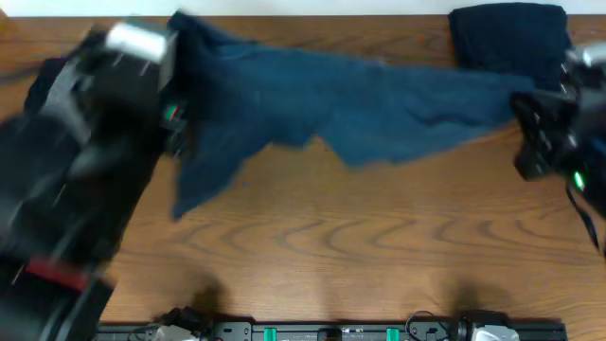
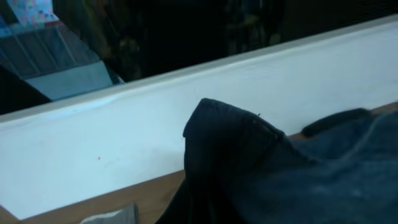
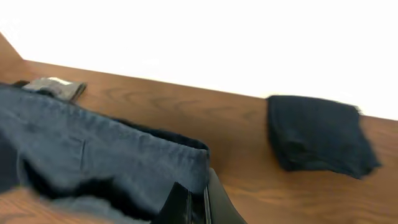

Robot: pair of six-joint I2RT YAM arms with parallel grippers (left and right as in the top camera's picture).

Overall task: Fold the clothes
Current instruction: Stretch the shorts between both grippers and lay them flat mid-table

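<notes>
Blue garment (image 1: 379, 104) hangs stretched between my arms; right gripper (image 3: 198, 202) pinches its edge; left gripper (image 1: 178, 123), I can't tell.

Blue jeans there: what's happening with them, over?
Right gripper jaws shut on blue jeans. Left gripper at other end, jaws hidden. Jeans stretched between, unfolded. Folded dark cloth apart, back-right.

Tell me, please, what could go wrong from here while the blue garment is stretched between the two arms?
1. The right gripper grips the blue garment only near its edge, so a stronger pull may slip it free.
2. The folded dark cloth lies close behind that gripper; a sweep could knock it out of shape.
3. The garment's lower edge looks uneven and bunched, so a fold may come out crooked.
</notes>
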